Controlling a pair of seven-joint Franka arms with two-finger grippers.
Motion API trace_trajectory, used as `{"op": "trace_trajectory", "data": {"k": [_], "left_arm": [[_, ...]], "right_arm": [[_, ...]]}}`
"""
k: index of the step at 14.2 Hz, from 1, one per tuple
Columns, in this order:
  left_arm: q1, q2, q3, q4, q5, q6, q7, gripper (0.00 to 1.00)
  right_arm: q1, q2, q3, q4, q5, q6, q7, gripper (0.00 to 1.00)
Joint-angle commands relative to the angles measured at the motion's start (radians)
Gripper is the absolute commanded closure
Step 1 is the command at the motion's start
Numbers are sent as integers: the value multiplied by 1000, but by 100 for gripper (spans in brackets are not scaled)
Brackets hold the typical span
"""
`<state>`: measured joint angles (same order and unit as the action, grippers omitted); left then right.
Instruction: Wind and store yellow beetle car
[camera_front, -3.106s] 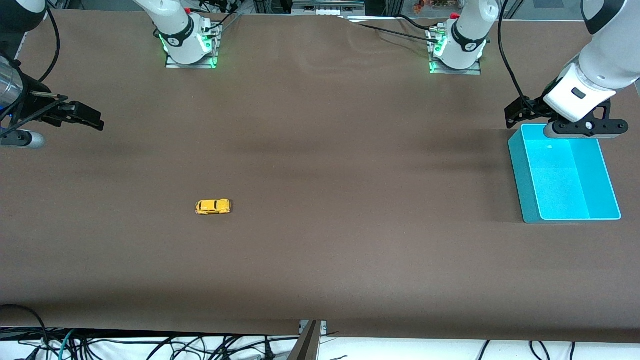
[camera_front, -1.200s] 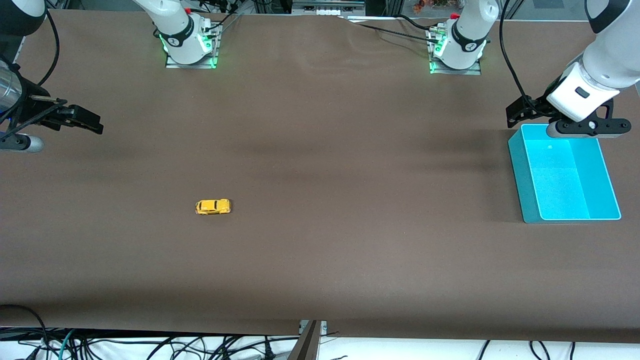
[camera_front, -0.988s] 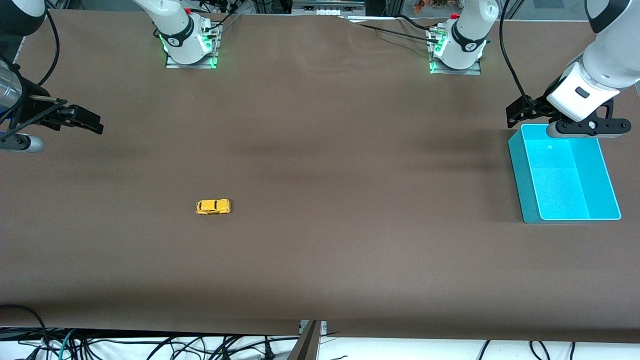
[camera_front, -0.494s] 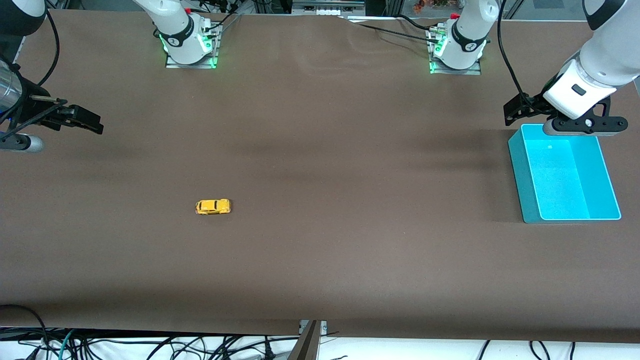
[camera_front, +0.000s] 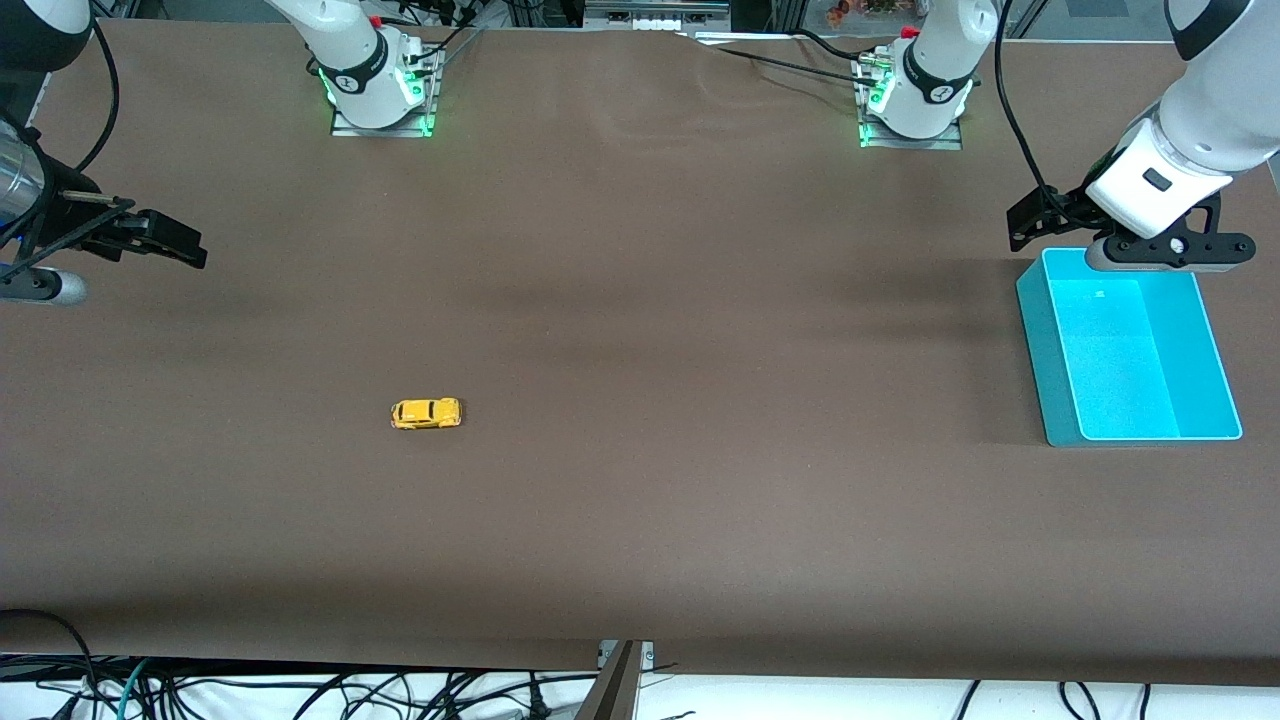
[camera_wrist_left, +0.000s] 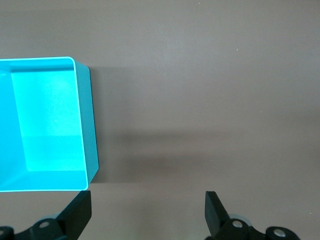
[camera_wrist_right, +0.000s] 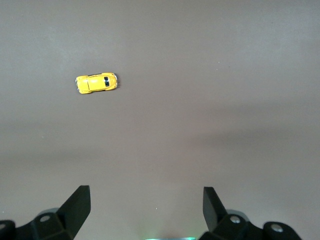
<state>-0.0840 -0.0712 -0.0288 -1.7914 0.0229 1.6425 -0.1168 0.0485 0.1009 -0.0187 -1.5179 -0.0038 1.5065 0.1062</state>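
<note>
The yellow beetle car (camera_front: 426, 413) stands alone on the brown table, toward the right arm's end; it also shows in the right wrist view (camera_wrist_right: 96, 83). My right gripper (camera_front: 172, 240) hangs open and empty over the table's edge at the right arm's end, well away from the car; its jaws (camera_wrist_right: 146, 205) are wide apart. My left gripper (camera_front: 1035, 222) hangs open and empty over the table by the corner of the cyan bin (camera_front: 1040, 350) that lies toward the arm bases. In the left wrist view the left gripper (camera_wrist_left: 148, 210) is beside the bin (camera_wrist_left: 86, 125).
The cyan bin is empty and stands at the left arm's end of the table. Both arm bases (camera_front: 378, 95) (camera_front: 912, 100) stand at the table's edge farthest from the front camera. Cables hang below the table's near edge.
The left gripper has barely moved beside the bin. The right gripper has barely moved. The car and the bin have stayed where they were.
</note>
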Motion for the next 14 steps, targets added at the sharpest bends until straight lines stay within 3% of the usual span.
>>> {"op": "trace_trajectory", "data": {"k": [1, 4, 10, 14], "left_arm": [[4, 1, -3, 20, -15, -24, -7, 0], [4, -1, -3, 20, -15, -24, -6, 0], [4, 1, -3, 18, -15, -24, -12, 0], [3, 1, -5, 20, -14, -24, -14, 0]], "right_arm": [[-7, 13, 8, 28, -7, -9, -11, 1], [-2, 26, 13, 18, -2, -17, -185, 1], [82, 88, 14, -5, -12, -44, -246, 1], [123, 138, 14, -30, -24, 4, -651, 1]]}}
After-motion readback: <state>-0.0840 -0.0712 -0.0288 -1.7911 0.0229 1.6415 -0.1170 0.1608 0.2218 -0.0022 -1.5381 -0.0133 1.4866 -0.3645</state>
